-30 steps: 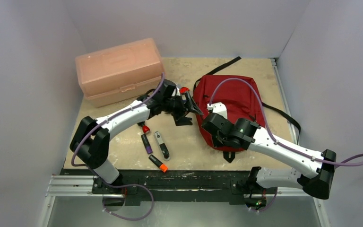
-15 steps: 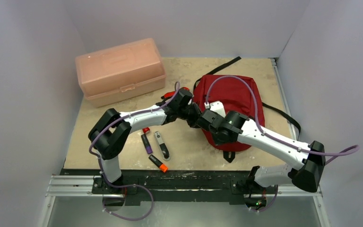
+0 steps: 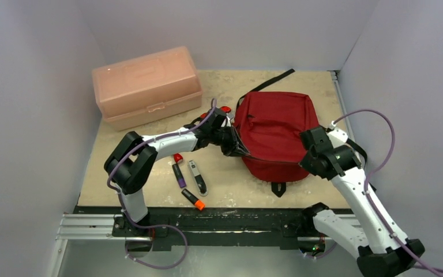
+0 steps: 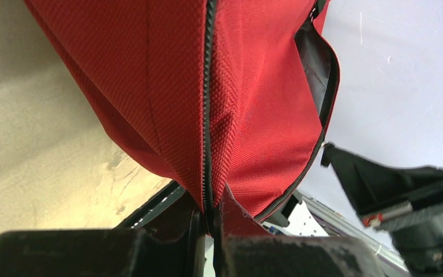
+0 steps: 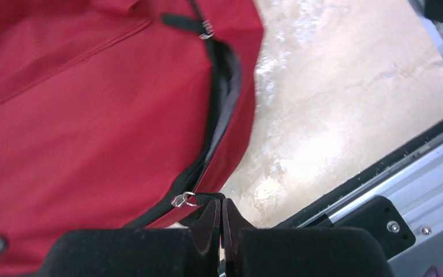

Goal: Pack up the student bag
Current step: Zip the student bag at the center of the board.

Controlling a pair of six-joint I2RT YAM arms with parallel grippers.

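A soft dark red backpack point(image 3: 277, 124) of coarse woven fabric, with black zipper teeth and black straps, lies flat on the mottled tan table point(image 3: 219, 173), right of centre between the arms. The left gripper point(image 4: 210, 228) is clamped on its near-left edge, pinching red cloth at the zipper line. The right gripper point(image 5: 220, 216), jaws pressed together, nips the black zipper pull point(image 5: 205, 199) with its small silver ring at the backpack's right side, where the seam gapes onto grey lining. A second ago the right arm lay across the backpack. Now it stands at the right edge, and the left jaws, then apart, have closed.
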